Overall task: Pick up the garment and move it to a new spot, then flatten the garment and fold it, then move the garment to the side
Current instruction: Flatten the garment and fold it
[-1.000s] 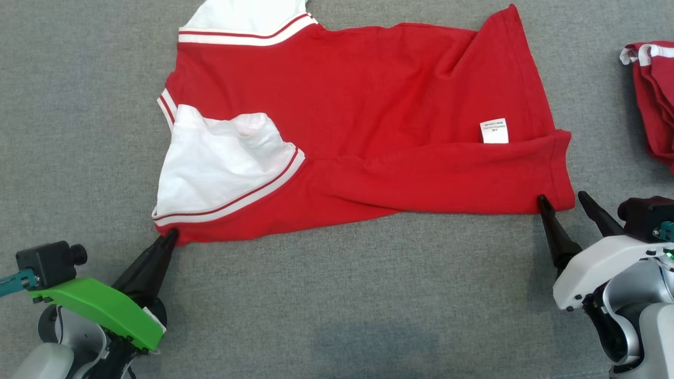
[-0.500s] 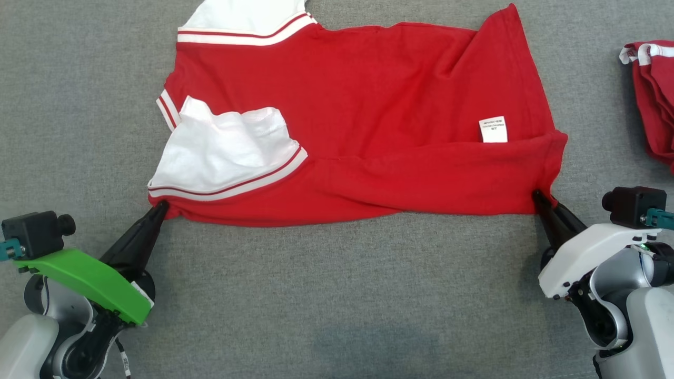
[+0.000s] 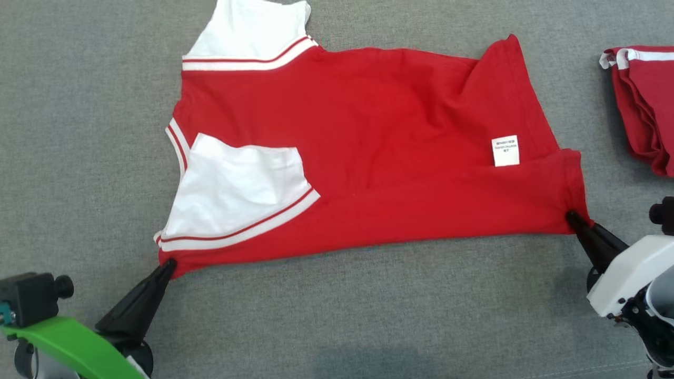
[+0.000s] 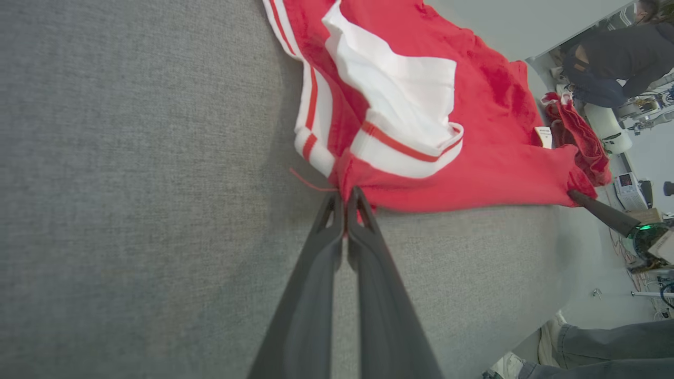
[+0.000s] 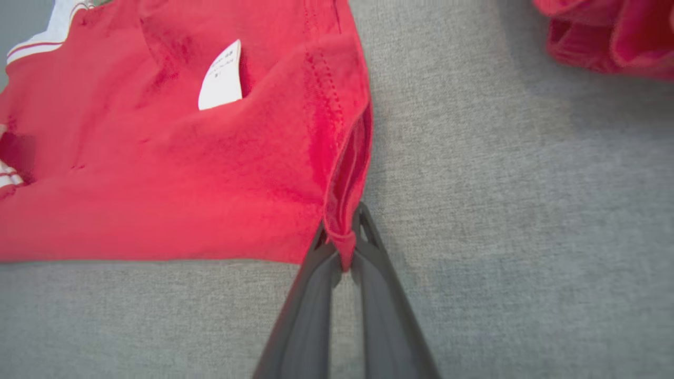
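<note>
Seeing red garment [image 3: 368,137] spread across the middle of the grey worktop [image 3: 337,316], mostly flat, with the near edge strung in a shallow curve between both hands. Pinching its near left corner with left hand [image 3: 168,265], fingers [image 4: 363,210] pressed together on the red hem just below the striped cuff. Pinching the near right corner with right hand [image 3: 570,216], closed on a bunched bit of hem. Confirmed in right wrist view, with red fabric nipped between the tips. Noting white sleeve [image 3: 242,184] folded in over the red body on the left, with a red stripe along its cuff. Noting second white sleeve [image 3: 253,31] sticking out at the far edge. Noting white label [image 3: 505,151] on the body near the right hem, with a crease running from there up to the far right corner. Spotting folded red shirt [image 3: 640,105] lying well apart on the right side of the worktop. Also catching a loose red thread [image 4: 310,181] just beside the left fingertips in left wrist view, plus a person [image 4: 616,52] in dark clothes beyond the worktop and a trouser leg [image 4: 605,342] near its edge.
</note>
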